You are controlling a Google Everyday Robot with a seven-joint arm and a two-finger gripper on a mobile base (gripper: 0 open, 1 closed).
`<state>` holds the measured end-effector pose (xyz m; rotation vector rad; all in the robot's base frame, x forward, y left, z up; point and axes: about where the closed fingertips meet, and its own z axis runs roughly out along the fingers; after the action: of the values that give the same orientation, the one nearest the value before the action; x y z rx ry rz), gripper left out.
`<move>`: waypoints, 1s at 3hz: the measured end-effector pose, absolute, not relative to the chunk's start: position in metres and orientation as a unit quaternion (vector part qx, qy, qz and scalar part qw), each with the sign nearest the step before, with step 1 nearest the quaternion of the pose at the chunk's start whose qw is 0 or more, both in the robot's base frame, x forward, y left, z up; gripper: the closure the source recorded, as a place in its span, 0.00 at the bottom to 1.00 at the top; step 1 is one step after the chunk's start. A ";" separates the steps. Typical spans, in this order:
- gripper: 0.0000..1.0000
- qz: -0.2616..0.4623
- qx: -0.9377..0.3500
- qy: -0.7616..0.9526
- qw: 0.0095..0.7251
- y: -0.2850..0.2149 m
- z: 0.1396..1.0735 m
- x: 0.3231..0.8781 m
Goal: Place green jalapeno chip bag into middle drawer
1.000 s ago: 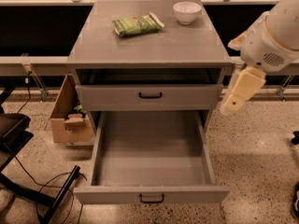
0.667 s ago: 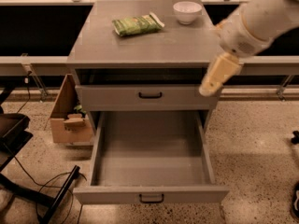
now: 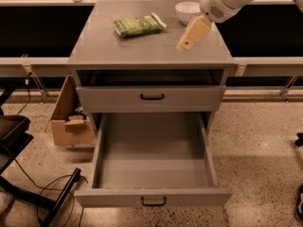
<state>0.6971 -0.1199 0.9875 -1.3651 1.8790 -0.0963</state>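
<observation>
The green jalapeno chip bag (image 3: 138, 25) lies flat on the grey cabinet top (image 3: 118, 48), at the back left of centre. The middle drawer (image 3: 154, 157) is pulled fully open below, and its grey tray is bare. My gripper (image 3: 185, 45) hangs over the right part of the cabinet top, to the right of the bag and apart from it, just in front of the white bowl (image 3: 187, 10). It holds nothing.
The upper drawer front (image 3: 151, 98) with a black handle is closed. A cardboard box (image 3: 71, 119) stands on the floor left of the cabinet. A dark chair base and cables (image 3: 28, 188) lie at the lower left.
My arm has swung up and to the left, from beside the cabinet's right edge to above the cabinet top near the bowl. The bag and drawer have not moved.
</observation>
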 end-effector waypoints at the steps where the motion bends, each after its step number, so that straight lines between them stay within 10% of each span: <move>1: 0.00 -0.038 -0.539 0.742 0.397 -0.120 0.987 0.697; 3: 0.00 0.014 -0.478 0.721 0.502 -0.096 0.965 0.791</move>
<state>0.7907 -0.0962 0.9646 -1.1554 1.7411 0.0338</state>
